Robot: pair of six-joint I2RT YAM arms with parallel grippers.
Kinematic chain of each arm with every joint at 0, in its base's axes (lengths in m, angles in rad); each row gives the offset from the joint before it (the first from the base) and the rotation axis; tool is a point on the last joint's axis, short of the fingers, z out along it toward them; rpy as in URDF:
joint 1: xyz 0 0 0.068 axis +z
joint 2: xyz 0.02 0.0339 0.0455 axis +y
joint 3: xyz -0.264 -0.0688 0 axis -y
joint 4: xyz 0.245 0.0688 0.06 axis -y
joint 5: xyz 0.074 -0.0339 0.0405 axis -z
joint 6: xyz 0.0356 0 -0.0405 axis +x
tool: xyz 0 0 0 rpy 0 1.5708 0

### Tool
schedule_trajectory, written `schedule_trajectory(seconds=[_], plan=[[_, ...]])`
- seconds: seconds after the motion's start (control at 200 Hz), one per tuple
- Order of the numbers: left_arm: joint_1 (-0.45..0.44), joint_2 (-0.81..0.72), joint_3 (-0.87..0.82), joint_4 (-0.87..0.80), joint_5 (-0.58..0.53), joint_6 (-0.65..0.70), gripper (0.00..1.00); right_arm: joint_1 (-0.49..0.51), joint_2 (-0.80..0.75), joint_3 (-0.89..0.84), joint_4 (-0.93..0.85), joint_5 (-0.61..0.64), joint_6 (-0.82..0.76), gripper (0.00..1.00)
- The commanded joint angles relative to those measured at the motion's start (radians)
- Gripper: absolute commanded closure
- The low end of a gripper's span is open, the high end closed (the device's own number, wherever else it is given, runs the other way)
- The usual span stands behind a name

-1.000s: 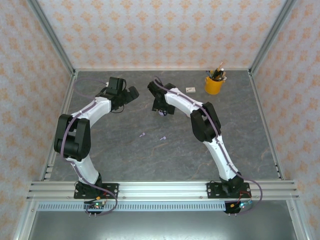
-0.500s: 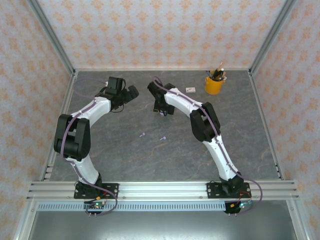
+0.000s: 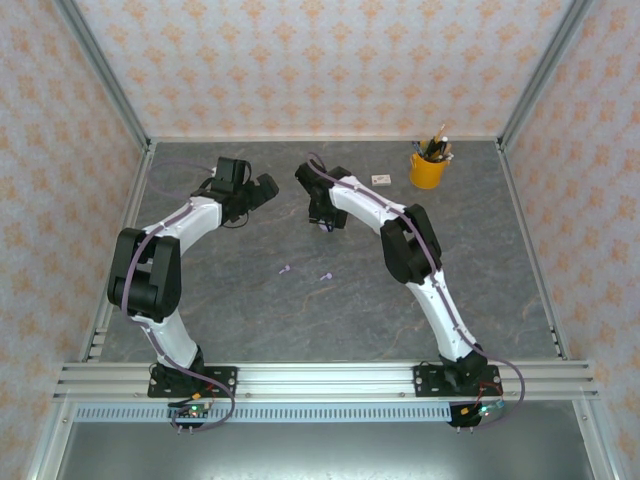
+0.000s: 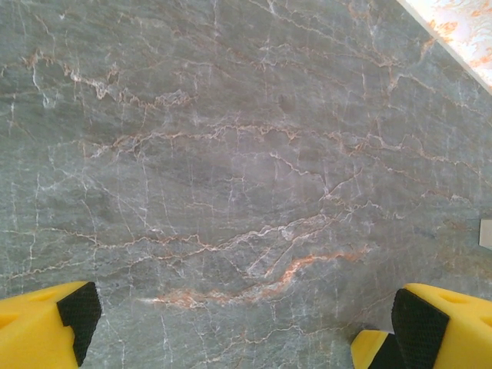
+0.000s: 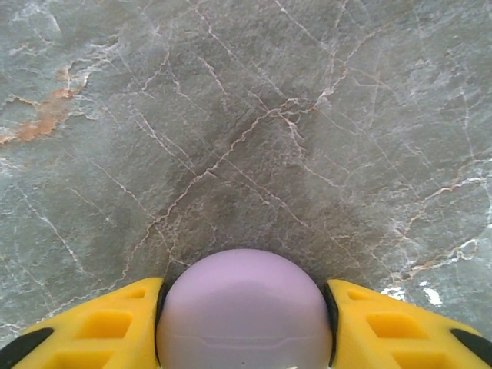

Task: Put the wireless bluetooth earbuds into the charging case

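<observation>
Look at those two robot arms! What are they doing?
The right gripper is shut on a round lilac charging case, pinched between its yellow fingers over the grey table. The left gripper hangs open above a bare patch of the table, holding nothing. Two tiny lilac earbuds lie loose on the table nearer the arm bases, one here and one here, not yet picked up.

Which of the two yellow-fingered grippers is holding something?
The right gripper, shut on a rounded lilac-purple case. The left gripper is open, with nothing between its fingers, above the grey marble tabletop.
</observation>
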Motion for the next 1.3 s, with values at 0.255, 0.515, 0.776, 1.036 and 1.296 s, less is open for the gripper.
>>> schedule_trajectory(seconds=[0.255, 0.515, 0.776, 1.036, 1.296], plan=[[0.004, -0.069, -0.161, 0.227, 0.122, -0.076, 0.0, -0.033, -0.19, -0.228, 0.174, -0.044, 0.08, 0.57], [-0.056, -0.106, -0.298, 0.44, 0.159, -0.09, 0.0, -0.095, -0.32, -0.407, 0.318, -0.12, 0.149, 0.56], [-0.167, -0.067, -0.357, 0.645, 0.175, -0.057, 0.0, -0.15, -0.402, -0.509, 0.45, -0.218, 0.241, 0.56], [-0.23, 0.014, -0.391, 0.882, 0.206, -0.061, 0.05, -0.174, -0.441, -0.544, 0.535, -0.293, 0.331, 0.56], [-0.256, 0.098, -0.382, 1.016, 0.195, -0.084, 0.12, -0.179, -0.456, -0.559, 0.598, -0.35, 0.413, 0.56]])
